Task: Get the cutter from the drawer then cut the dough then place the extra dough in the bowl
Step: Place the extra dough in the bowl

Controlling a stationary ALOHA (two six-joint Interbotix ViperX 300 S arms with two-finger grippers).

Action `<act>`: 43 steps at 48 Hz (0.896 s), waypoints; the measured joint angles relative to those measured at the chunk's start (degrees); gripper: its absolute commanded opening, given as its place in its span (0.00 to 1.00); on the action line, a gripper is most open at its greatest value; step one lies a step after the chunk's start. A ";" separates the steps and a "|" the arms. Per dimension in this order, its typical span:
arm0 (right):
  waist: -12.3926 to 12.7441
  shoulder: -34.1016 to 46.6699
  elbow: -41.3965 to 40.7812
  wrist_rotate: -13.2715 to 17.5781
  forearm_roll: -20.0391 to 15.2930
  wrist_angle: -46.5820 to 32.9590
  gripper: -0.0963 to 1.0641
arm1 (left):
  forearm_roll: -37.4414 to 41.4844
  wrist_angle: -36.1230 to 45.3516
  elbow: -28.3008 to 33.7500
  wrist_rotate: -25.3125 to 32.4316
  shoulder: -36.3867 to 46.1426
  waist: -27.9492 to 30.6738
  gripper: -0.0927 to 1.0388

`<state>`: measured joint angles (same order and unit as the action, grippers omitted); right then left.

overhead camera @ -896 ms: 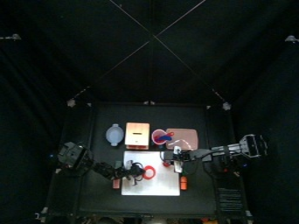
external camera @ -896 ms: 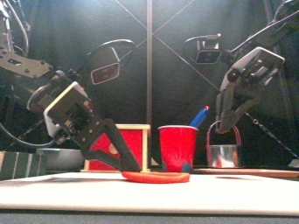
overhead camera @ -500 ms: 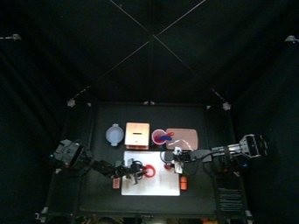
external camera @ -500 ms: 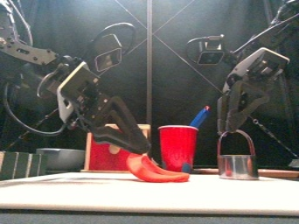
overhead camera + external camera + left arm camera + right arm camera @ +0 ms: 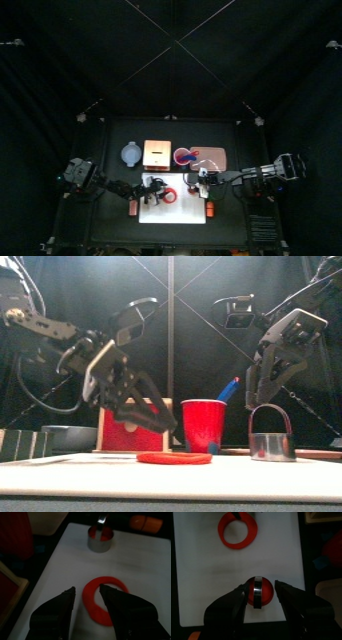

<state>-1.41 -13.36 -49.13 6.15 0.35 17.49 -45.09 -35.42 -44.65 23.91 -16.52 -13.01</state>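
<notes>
With my left gripper (image 5: 87, 589) wide and empty, I straddle one side of the dough ring (image 5: 174, 457), ready to pinch gently and lift it level toward the bowl (image 5: 130, 153), while my right gripper (image 5: 260, 584) hangs spread and empty above the cutter (image 5: 260, 592).

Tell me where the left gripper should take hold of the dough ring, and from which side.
I'd pinch one side of the band at a slant from the left, one jaw in the hole, one outside. The dough ring lies flat on the white board, too low for a sideways grab; the open left gripper hangs above it.
</notes>
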 measured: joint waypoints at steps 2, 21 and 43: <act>0.00 0.18 0.00 0.00 -0.18 0.00 0.79 | 1.76 1.14 0.26 -0.18 -0.09 0.09 0.81; 0.00 1.32 0.88 0.00 -0.70 -0.09 0.79 | 4.39 5.10 0.79 -0.26 -0.53 1.14 0.80; 0.18 2.72 1.32 0.00 -0.97 0.00 0.79 | 5.45 10.81 2.29 0.09 -0.70 1.93 0.65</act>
<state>-1.23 -10.63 -47.81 6.15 -0.62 17.49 -39.64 -24.61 -42.36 23.99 -17.23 -11.07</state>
